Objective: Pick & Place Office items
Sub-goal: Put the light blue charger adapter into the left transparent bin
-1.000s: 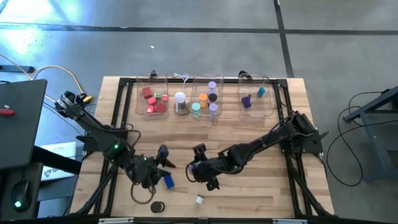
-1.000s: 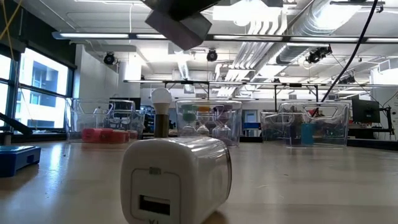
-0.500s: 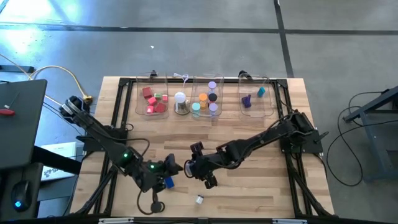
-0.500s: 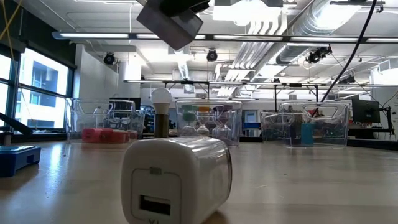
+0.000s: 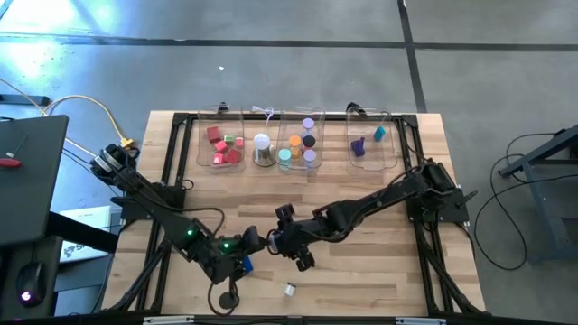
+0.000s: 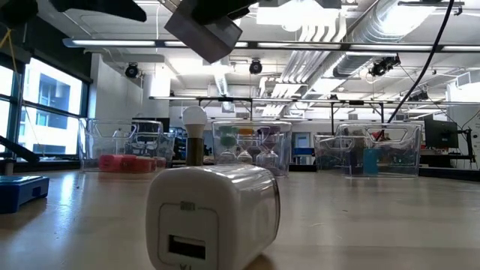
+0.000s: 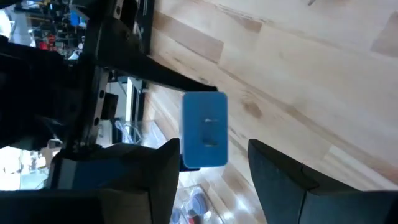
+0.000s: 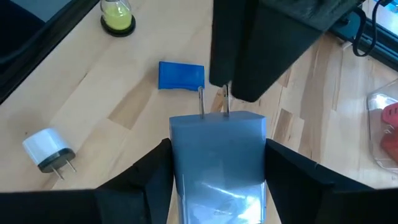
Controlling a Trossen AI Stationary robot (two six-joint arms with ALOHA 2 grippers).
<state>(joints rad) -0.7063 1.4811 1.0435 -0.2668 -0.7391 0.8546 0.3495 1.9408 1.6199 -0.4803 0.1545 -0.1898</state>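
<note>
Bench: I see a wooden top with three clear bins along its far edge; I take the middle bin as my landmark.

Sorted so far: the bin left of it holds red and pink pieces, the middle bin holds orange, purple, teal and black discs, and the bin to its right holds a purple and a teal piece. I judge most of the items are already placed.

White dome lamp: stands just left of the middle bin, between it and the red one.

Right tool: well in front of the middle bin, above the bench, clamped on a grey-blue plug adapter, prongs pointing away from the wrist.

Left tool: also in front of the middle bin and a little left, fingers part open and facing the adapter held by the right tool, not gripping it.

Left to do: the blue block, the carried adapter, a white plug adapter and a dark round piece, both farthest from the middle bin, near the front edge.
</note>
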